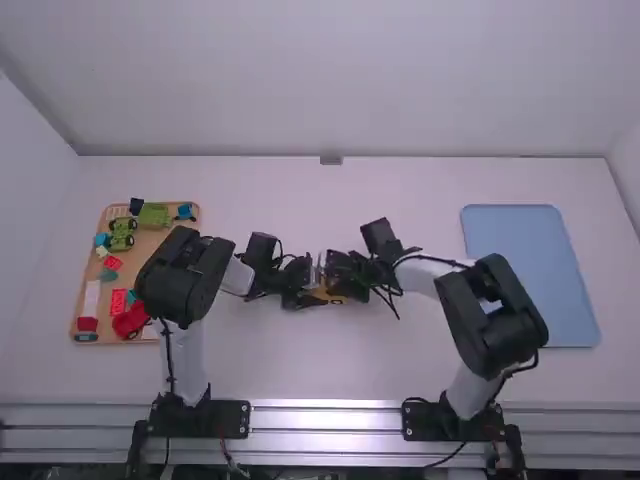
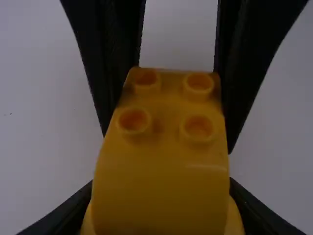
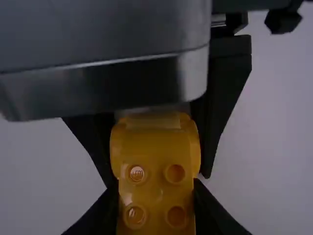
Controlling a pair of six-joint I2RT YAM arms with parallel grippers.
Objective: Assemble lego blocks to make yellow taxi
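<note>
Far left there's a tan tray (image 1: 145, 247) with the loose stuff: green blocks (image 1: 155, 216) up top, a small green vehicle (image 1: 122, 234) next to them, then red blocks (image 1: 118, 302), a white block (image 1: 91, 297) standing near the tray's left side, and a chunky red vehicle (image 1: 131, 320) down by the near edge. Makes sense as a parts bin, keeps everything corralled while the arms work out in the open.

Moving right, the left gripper (image 2: 161, 193) is clamped on the rounded end of the yellow taxi piece (image 2: 161, 188), which sits between the two arms around the middle of the table. From the other side, the right gripper (image 3: 156, 188) is pinching the end with the studs. So both jaws are closed on the same thing, one per end. My guess is they're sharing the hold so one can steady while the other squeezes or lines up a joint, or it's a handover. Can't tell which. If they pull unevenly it could twist or pop apart, imo.

Far right is a flat blue tray (image 1: 530, 275), well apart from the action. Probably where the finished taxi gets parked.
</note>
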